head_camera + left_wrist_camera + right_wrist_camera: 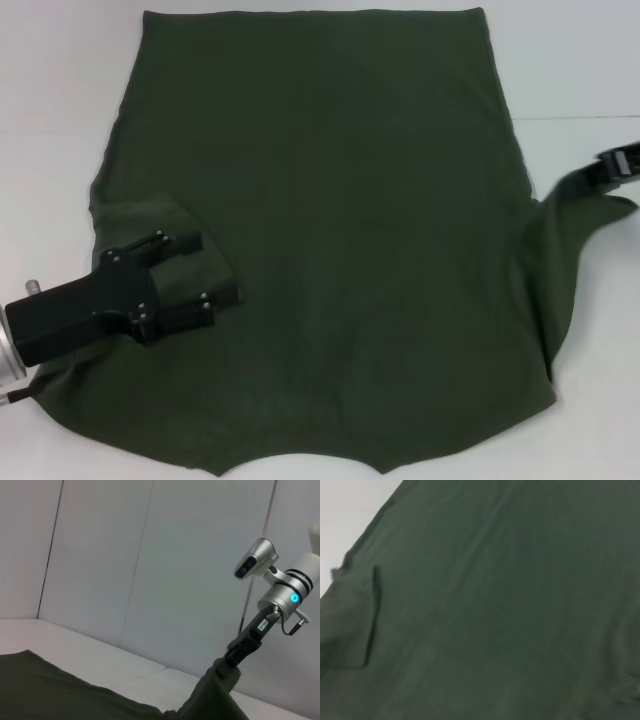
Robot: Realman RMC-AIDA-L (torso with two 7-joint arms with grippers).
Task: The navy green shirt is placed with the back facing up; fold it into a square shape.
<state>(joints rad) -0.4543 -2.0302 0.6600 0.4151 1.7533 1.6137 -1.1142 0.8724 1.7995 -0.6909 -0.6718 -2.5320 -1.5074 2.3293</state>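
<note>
Nearest the camera, the shirt's collar edge curved along the near side of the white table, with the hem square at the far side; its long axis ran near to far, back up and mostly flat. Both sleeves were in play. On the left, the sleeve had been doubled inward onto the body, and the left gripper hovered well above that flap, reaching in from the near-left edge with its fingers pointing right, open and not holding the sleeve cloth. On the right, the sleeve stretched outward off the body toward the right gripper, which stood at the far-right edge, lifted clear of the table. From the left wrist, that right gripper showed closed on a raised peak of green cloth, its arm angling down from above. The next move would seem to turn on carrying this right sleeve leftward, across onto the body, to match the left fold.
</note>
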